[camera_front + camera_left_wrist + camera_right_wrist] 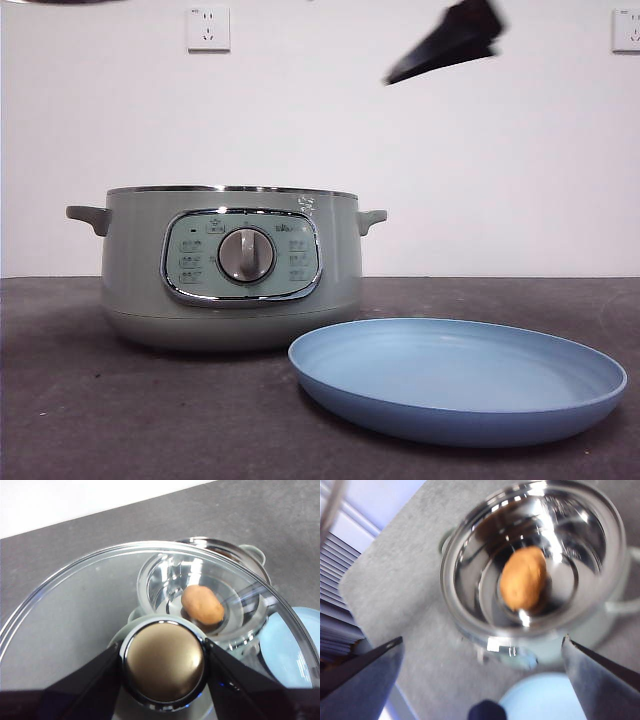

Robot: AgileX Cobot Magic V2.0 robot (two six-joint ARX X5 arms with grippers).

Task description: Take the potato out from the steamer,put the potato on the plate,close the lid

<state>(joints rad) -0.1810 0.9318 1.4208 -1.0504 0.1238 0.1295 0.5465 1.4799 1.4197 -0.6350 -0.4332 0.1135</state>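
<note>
Front view: the steamer (232,268) stands left of centre on the dark table (120,400), control panel and silver dial (246,255) facing the camera, one small handle on each side. No lid sits on its chrome rim. The plate (458,378) lies in the lower right of the frame, in front of the steamer and to its right, its near-left edge overlapping the pot's base in the picture; whether they touch cannot be told. The plate is bare. One dark arm tip shows near the top edge, right of centre, against the white wall (500,160); this view does not say which arm it is. Two wall sockets (208,28) sit at the top edge.

Left wrist view: the left gripper (164,661) is clamped on the knob (165,662) of the lid (75,605), one black jaw pressed to each side. The glass dome fills most of the frame. Through it and past its rim the open steamer (250,555) shows well below, with the potato (202,605) lying on the shiny inner floor. A slice of plate (295,650) shows at the right edge.

Right wrist view (blurred): the right gripper (482,670) hangs above the open steamer (470,625) with its jaws spread wide, holding nothing. The potato (522,578) lies in the middle of the steel bowl. The plate (545,700) shows at the bottom centre of the frame.
</note>
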